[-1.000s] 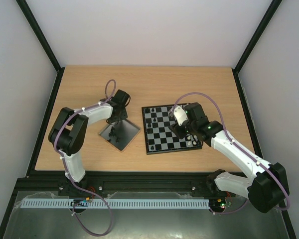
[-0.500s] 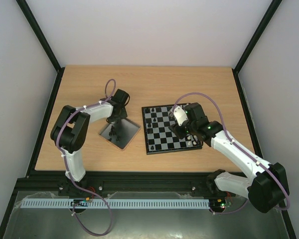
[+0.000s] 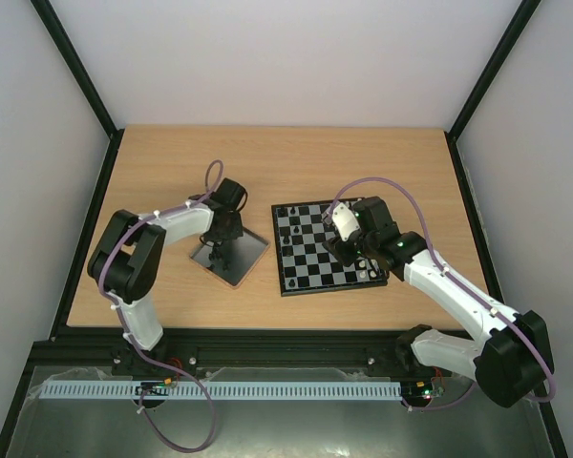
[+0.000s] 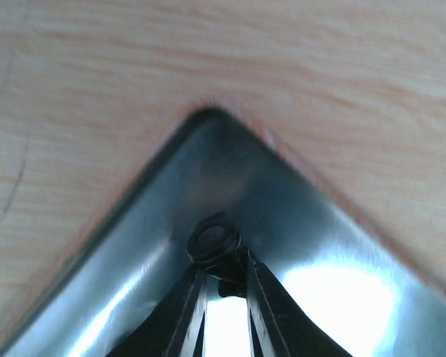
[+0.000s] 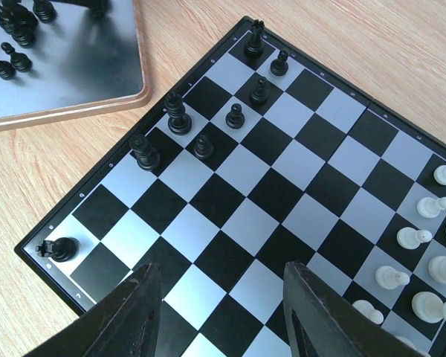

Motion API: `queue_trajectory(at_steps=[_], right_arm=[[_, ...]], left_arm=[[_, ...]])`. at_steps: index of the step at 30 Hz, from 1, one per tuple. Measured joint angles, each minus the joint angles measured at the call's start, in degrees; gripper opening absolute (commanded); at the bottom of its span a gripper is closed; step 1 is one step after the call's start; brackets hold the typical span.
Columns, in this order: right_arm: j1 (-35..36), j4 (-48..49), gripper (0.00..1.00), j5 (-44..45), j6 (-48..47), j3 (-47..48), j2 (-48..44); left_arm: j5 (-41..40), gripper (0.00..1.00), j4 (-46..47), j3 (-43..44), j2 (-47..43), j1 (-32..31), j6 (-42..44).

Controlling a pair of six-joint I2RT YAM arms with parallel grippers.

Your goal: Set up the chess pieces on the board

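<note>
The board (image 3: 325, 248) lies right of centre, also in the right wrist view (image 5: 282, 186). Several black chess pieces (image 5: 177, 117) stand along its left side and white ones (image 5: 409, 238) along its right side. My right gripper (image 5: 221, 279) is open and empty, hovering over the board's middle squares. My left gripper (image 4: 221, 266) is over the grey tray (image 4: 134, 245), shut on a black chess piece (image 4: 213, 241) near the tray's corner. More black pieces (image 5: 7, 41) lie on the tray (image 5: 82, 67).
The grey tray (image 3: 229, 252) with a brown rim sits left of the board on the wooden table (image 3: 172, 162). Black frame rails run along the table's left and right edges.
My left gripper has shifted slightly down and left over the tray. My right arm has not moved.
</note>
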Motion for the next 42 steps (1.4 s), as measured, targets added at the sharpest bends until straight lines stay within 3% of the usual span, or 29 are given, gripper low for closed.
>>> queue_trajectory(at_steps=[3,7,11,26,33,42], right_arm=[[0.0,0.0,0.47,-0.02,-0.07,0.0,0.17],[0.0,0.0,0.47,-0.04,-0.11,0.0,0.37],[0.0,0.0,0.47,-0.04,-0.11,0.0,0.42],[0.0,0.02,0.47,-0.04,-0.33,0.0,0.96],[0.0,0.02,0.47,-0.02,-0.42,0.0,1.42],[0.0,0.0,0.47,-0.04,-0.52,0.0,1.86]], left_arm=[[0.7,0.17,-2.19,-1.18,-1.7,-0.72,1.22],[0.76,0.38,-3.65,-1.57,-2.47,-1.18,2.78],[0.68,0.39,-3.65,-1.53,-2.45,-1.18,3.89],[3.91,0.27,-1.64,0.52,0.59,-2.03,7.08],[5.6,0.12,-1.01,0.63,0.74,-4.26,9.79],[5.53,0.02,-0.83,0.61,0.81,-5.2,11.04]])
